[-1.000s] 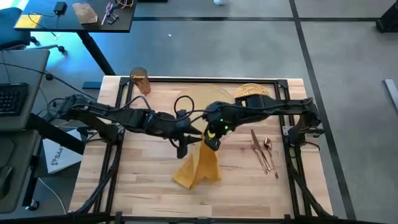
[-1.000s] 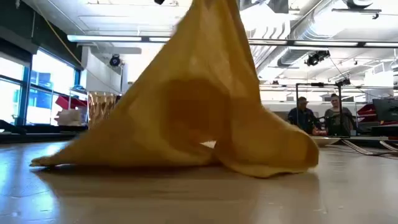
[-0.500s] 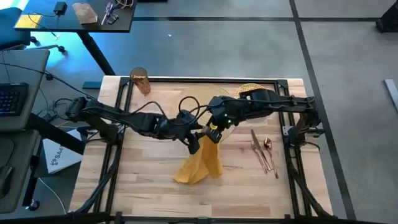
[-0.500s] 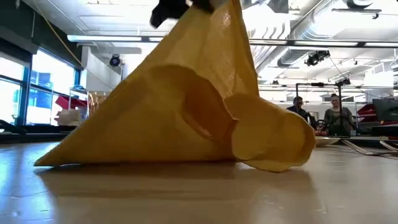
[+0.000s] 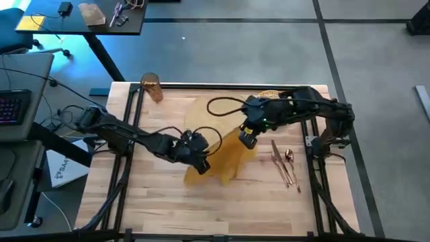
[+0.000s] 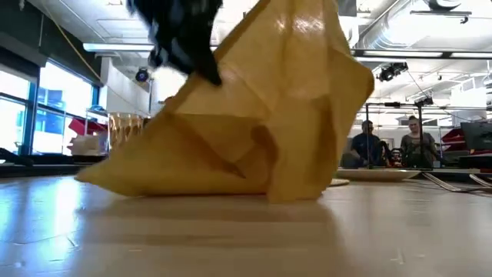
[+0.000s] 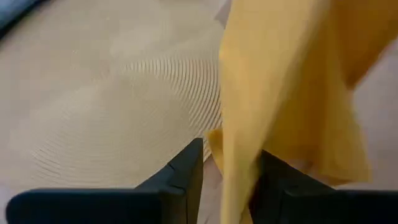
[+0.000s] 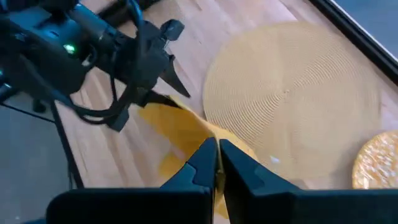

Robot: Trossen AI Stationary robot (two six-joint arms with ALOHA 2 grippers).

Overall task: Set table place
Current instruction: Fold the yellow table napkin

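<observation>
Your napkin [image 5: 222,156] is soft, thin and light. It bends and droops, so it will not keep its shape when you lift it. Right now it hangs like a tent between your two pincers, with its low edge on the table [image 5: 161,208]. Your right pincer [image 8: 216,163] is closed tight on a top corner. Your left pincer [image 7: 227,177] has cloth between its fingers, but is not pinching it yet. The mat [image 8: 292,106] lies flat just behind the napkin. Hold it by the corners and pull gently apart.
</observation>
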